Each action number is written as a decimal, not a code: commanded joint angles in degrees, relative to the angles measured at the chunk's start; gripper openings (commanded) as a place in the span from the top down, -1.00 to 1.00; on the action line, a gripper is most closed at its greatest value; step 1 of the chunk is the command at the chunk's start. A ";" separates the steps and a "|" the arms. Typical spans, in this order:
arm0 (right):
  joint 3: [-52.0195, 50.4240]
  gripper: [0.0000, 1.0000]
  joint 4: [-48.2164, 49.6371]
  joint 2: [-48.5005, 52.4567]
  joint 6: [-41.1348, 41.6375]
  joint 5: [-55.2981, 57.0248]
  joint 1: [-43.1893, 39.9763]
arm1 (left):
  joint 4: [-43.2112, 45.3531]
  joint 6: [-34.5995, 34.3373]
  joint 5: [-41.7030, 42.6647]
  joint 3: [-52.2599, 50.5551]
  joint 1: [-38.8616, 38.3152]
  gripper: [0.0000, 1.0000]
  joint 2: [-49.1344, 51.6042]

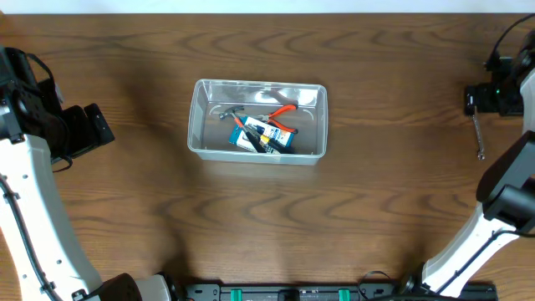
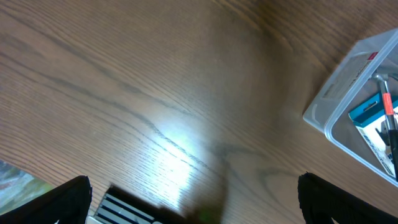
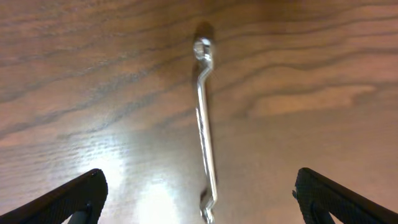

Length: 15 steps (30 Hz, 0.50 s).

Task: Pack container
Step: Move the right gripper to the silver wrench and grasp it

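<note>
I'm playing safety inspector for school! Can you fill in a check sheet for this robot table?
Surface: brown wooden table, mostly bare.
Job's things: clear container at centre holds a hammer, orange-handled pliers and a blue-and-white box; a wrench lies outside on the wood.
Clutter: nothing seen.
Grippers: left gripper open over bare wood; right gripper open above the wrench.
Cables: black cable by the right arm.
Surroundings: pale strip beyond the far edge.
</note>
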 commanded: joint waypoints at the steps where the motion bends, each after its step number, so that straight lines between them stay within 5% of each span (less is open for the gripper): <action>1: -0.28 -0.98 1.31 2.89 -3.23 -3.04 -0.35 | -0.46 -0.72 -0.20 -0.31 0.17 -0.96 0.04; 15: -0.28 -0.97 4.46 10.75 -4.24 -5.57 -1.68 | -0.87 -0.74 -0.20 -0.31 0.17 -0.96 0.04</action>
